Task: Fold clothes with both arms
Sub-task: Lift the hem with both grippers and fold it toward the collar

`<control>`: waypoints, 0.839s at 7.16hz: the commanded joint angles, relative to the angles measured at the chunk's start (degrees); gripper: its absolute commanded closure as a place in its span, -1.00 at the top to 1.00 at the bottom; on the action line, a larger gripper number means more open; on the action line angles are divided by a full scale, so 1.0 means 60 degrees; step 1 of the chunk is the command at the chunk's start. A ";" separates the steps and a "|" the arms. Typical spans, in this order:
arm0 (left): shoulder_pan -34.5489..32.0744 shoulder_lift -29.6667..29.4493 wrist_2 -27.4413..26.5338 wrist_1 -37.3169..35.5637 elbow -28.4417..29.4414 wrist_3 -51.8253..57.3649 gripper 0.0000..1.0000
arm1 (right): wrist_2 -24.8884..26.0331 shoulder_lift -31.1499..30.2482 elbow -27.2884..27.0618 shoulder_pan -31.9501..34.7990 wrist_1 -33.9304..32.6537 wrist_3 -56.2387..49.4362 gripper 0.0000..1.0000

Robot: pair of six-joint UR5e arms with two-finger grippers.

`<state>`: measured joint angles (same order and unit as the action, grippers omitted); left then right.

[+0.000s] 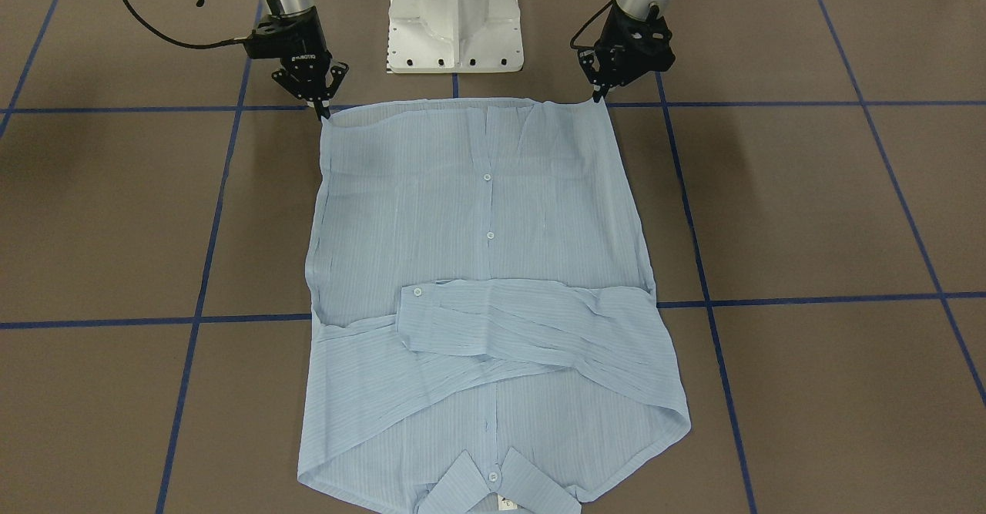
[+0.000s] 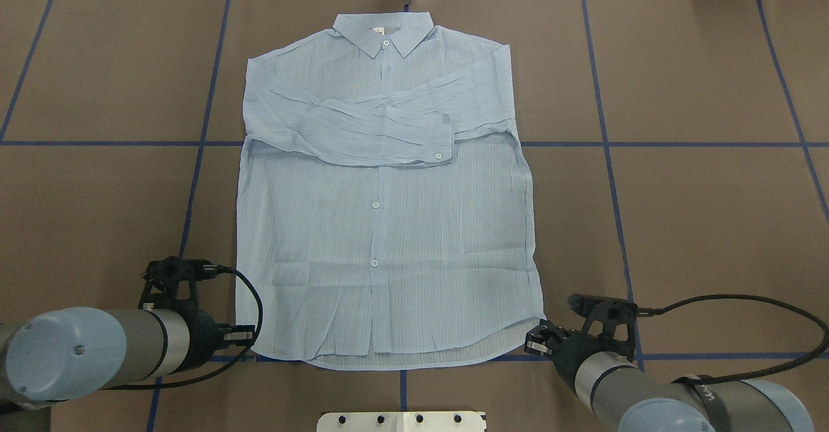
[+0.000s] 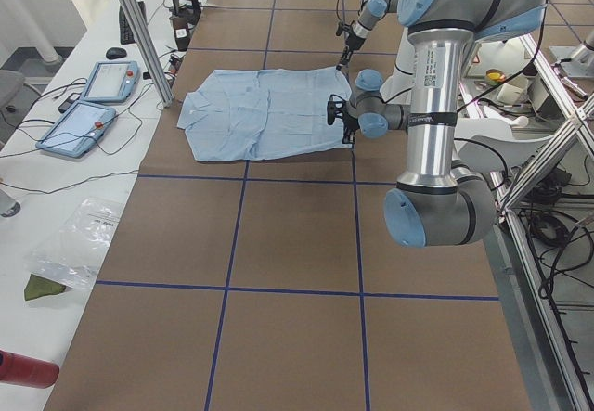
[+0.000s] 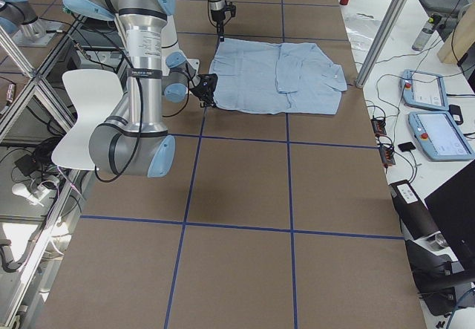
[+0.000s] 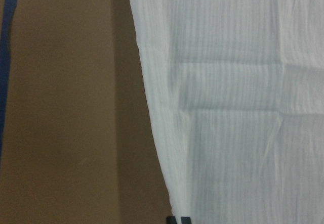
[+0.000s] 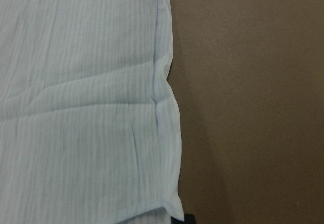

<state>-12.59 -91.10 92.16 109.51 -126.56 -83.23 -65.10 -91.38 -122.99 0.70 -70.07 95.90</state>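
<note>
The light-blue pinstriped shirt lies flat and button-side up on the brown table, collar away from the robot. Both sleeves are folded across its chest. My left gripper is shut on the hem corner on the robot's left. My right gripper is shut on the other hem corner. In the left wrist view the shirt's side edge runs down to a black fingertip. The right wrist view shows the hem corner beside a fingertip.
The white pedestal base stands just behind the hem, between the arms. Blue tape lines grid the brown table. Two tablets and cables lie on the side bench beyond the collar.
</note>
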 commanded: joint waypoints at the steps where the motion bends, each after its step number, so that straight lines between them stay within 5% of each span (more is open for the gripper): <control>1: 0.0120 0.0168 0.0645 -0.0683 -0.2115 -0.0059 -1.00 | -0.0718 -0.1533 -0.2066 -0.0028 -0.0040 -0.0032 -1.00; 4: 0.0547 0.0052 0.1671 -0.2439 -0.5033 -0.0060 -1.00 | -0.1861 -0.2466 -0.4719 -0.0453 -0.1028 -0.0076 -1.00; 6: -0.0170 -0.0211 0.1749 -0.3248 -0.4386 0.0072 -1.00 | -0.2332 -0.1868 -0.4831 0.0334 -0.1939 -0.0192 -1.00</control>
<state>-11.52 -91.44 102.13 93.06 -154.65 -83.10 -77.27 -104.71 -151.19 0.15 -77.73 95.18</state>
